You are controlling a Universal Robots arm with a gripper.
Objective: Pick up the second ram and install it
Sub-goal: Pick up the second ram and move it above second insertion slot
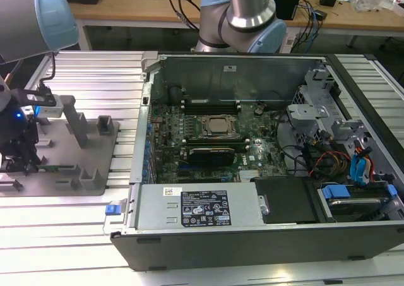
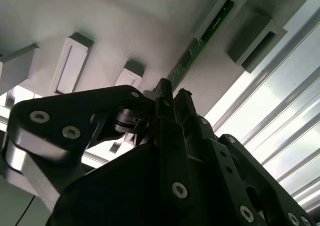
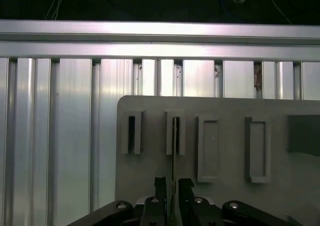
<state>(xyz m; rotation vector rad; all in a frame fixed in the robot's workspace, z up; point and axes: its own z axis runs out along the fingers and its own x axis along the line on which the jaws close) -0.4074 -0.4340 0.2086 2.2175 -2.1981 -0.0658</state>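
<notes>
Gripper [image 3: 172, 186]: fingers narrowly spread, one on each side of the second ram [image 3: 173, 162], a sliver of gap either side; no pinch seen. Straddling presumably lines it up for a grasp.

Second ram: thin green stick, small dark chips, on edge in slotted posts of the gray holder plate [image 3: 150, 176] on the ribbed aluminium counter [image 3: 60, 136], which keeps its top edge reachable.

The holder plate [image 1: 69, 153] lies on the slatted table [image 1: 95, 77] at the exterior view's left. The open computer case [image 1: 252, 251] sits to its right. The second ram [image 3: 173, 161] stands in a plate slot, directly beneath the gripper [image 3: 172, 183].
</notes>
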